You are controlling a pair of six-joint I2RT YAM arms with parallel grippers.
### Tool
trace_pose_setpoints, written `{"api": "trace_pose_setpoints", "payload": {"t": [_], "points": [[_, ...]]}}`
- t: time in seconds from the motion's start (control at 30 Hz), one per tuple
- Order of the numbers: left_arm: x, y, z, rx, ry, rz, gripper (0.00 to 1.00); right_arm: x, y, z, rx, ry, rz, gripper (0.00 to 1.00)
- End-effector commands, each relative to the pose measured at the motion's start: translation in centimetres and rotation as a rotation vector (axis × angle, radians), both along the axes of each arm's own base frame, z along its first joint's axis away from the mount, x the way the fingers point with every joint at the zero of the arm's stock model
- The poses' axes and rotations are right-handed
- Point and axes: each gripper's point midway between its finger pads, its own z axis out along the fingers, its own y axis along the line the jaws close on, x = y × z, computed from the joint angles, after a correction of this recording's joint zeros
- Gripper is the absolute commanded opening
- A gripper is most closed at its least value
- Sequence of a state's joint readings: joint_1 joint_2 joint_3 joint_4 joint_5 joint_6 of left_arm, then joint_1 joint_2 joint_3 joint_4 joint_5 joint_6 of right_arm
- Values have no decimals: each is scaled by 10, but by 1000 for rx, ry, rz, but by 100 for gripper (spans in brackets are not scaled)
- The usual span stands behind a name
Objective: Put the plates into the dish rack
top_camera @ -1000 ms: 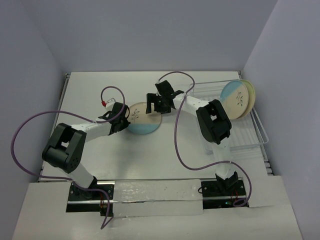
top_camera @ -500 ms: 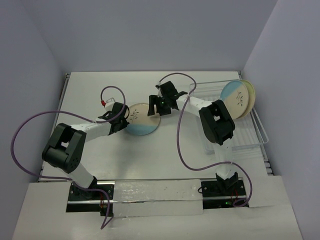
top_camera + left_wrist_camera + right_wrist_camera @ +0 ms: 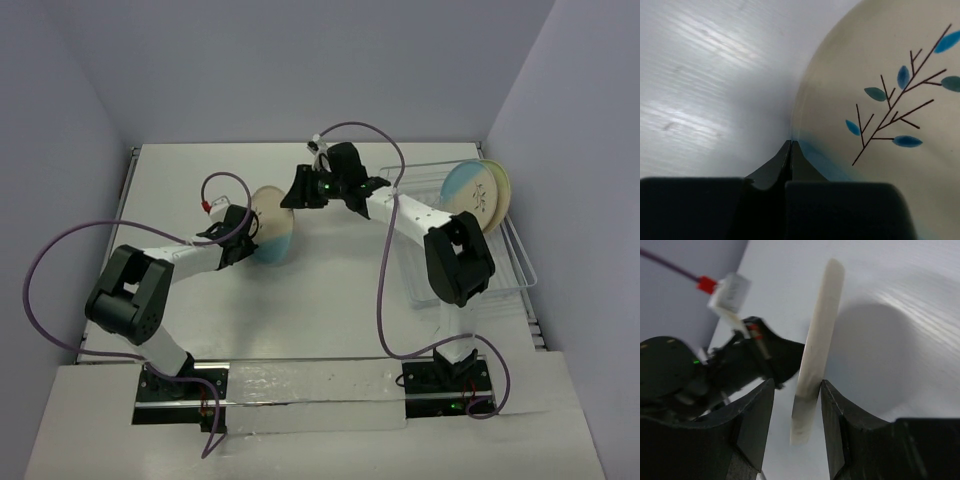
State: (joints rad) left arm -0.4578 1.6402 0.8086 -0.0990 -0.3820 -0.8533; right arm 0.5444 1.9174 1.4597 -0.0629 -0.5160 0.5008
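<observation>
Standing on edge now, not flat, the plate (image 3: 271, 237) is near the worktop's middle. Your right gripper (image 3: 797, 385) sits open around its rim. Your left gripper (image 3: 790, 145), closed, props its edge. It looks ready to go to the rack (image 3: 482, 272) by the right edge.

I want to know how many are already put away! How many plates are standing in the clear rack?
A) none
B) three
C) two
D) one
C: two plates lean together in the dish rack, while the third plate is out over the table, tipped up on its edge.
</observation>
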Motion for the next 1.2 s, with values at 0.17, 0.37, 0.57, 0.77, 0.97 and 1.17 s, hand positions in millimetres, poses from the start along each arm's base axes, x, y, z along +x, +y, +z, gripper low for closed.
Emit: {"api": "trace_pose_setpoints", "payload": {"t": [0.17, 0.37, 0.57, 0.77, 0.97, 1.17], "points": [[-19, -42, -22, -127, 79, -131, 0, -58, 51, 19, 137, 49, 233, 48], [-19, -40, -20, -118, 74, -125, 0, -39, 31, -4, 9, 47, 57, 42], [-18, -38, -15, -112, 58, -115, 0, -16, 2, -8, -150, -45, -143, 25], [-15, -44, -9, -129, 35, -135, 0, -13, 4, -11, -222, -83, -171, 0], [-2, -46, 27, -144, -50, -122, 34, 5, -10, 32, -243, -235, -250, 0], [25, -37, 115, -128, -264, -76, 99, 22, -50, 130, -236, -478, -389, 0]]}}
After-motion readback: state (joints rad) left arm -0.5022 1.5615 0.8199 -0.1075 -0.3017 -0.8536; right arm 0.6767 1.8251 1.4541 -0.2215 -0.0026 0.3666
